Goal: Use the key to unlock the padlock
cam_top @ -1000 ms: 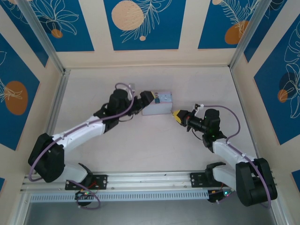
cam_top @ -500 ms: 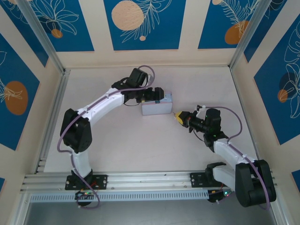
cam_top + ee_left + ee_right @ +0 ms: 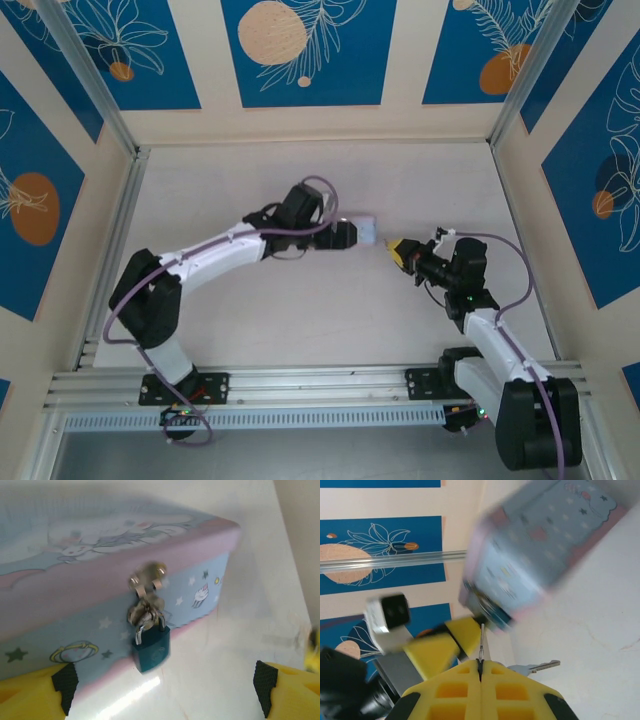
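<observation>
The padlock [image 3: 151, 652] hangs loose from the hasp [image 3: 147, 575] on the tin [image 3: 75, 580] front, just above the worktop [image 3: 240, 645]. Left gripper [image 3: 342, 236] is wide, clamping nothing. Right gripper [image 3: 480, 666] is pinched on the key [image 3: 481, 640], blade edge-on. Risks: padlock swings away on contact, unclamped tin slides, thin key twists in the grip.

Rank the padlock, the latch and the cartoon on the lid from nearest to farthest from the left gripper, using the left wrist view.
1. Padlock, low centre, right in front of the left gripper.
2. Latch, higher, on the front edge of the lid.
3. Cartoon, on top of the lid, upper left.
</observation>
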`<state>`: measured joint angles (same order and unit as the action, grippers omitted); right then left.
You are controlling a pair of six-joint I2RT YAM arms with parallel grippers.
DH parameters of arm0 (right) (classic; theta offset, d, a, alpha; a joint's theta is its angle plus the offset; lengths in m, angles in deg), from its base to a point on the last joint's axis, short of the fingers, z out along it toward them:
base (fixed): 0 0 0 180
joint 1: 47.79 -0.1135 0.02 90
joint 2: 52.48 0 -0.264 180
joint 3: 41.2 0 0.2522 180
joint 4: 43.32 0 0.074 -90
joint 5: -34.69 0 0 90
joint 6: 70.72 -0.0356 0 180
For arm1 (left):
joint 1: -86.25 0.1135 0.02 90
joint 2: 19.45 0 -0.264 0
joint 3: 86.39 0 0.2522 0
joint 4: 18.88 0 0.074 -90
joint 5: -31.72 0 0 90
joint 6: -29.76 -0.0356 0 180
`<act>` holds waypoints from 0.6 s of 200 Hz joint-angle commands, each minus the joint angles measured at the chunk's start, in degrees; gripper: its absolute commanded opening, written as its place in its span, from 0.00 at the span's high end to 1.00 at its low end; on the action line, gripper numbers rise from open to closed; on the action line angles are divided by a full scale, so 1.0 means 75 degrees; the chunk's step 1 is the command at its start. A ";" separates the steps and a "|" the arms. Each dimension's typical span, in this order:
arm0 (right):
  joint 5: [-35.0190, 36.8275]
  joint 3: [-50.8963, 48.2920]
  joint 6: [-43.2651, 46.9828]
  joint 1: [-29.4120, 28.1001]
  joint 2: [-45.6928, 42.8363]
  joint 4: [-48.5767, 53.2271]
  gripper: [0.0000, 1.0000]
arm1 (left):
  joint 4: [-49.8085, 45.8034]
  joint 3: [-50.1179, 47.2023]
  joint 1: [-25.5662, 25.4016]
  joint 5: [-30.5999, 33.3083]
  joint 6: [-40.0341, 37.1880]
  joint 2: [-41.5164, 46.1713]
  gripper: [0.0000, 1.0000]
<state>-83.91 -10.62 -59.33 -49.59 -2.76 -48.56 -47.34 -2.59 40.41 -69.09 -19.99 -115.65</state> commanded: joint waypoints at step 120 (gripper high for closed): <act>-0.0107 -0.0835 0.0816 0.0339 -0.1349 0.1952 1.00 | 0.1322 -0.2499 -0.0728 0.0492 0.0025 0.1287 0.00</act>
<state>-85.31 -17.09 -55.75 -47.28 -14.68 -34.64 -41.24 -18.02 35.01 -63.21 -15.10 -103.04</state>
